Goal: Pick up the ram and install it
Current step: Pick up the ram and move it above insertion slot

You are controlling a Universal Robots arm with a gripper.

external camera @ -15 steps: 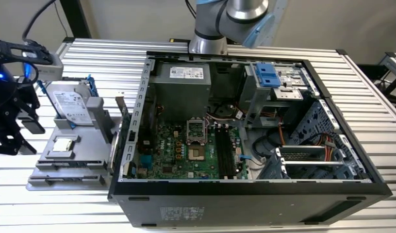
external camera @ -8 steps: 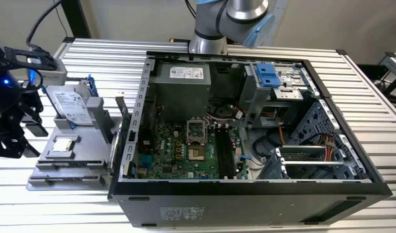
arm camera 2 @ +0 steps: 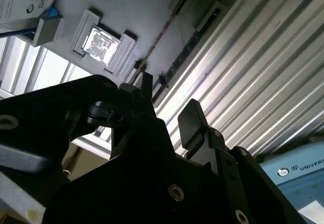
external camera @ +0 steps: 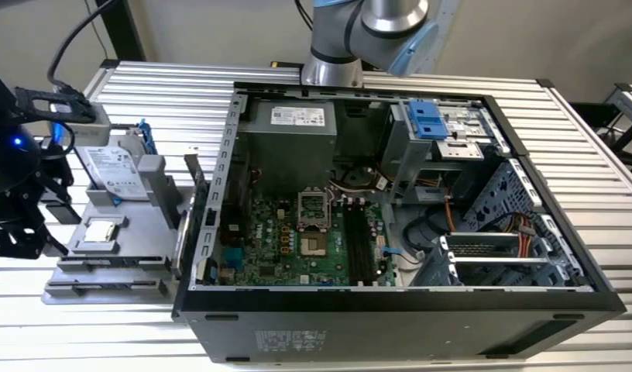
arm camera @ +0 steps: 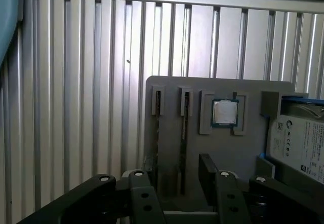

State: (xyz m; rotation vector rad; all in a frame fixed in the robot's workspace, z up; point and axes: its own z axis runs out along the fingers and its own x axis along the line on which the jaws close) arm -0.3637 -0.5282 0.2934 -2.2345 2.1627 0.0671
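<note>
Black claw (arm camera: 172, 172), spread, hovers above the thin dark ram stick (arm camera: 185, 133) in a grey plastic tray (arm camera: 238, 153), at nine o'clock from the open black computer case (external camera: 399, 310) in the exterior view.

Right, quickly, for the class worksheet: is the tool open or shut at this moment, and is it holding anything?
tool: open, holding nothing, poised over the grey holder tray.
</note>
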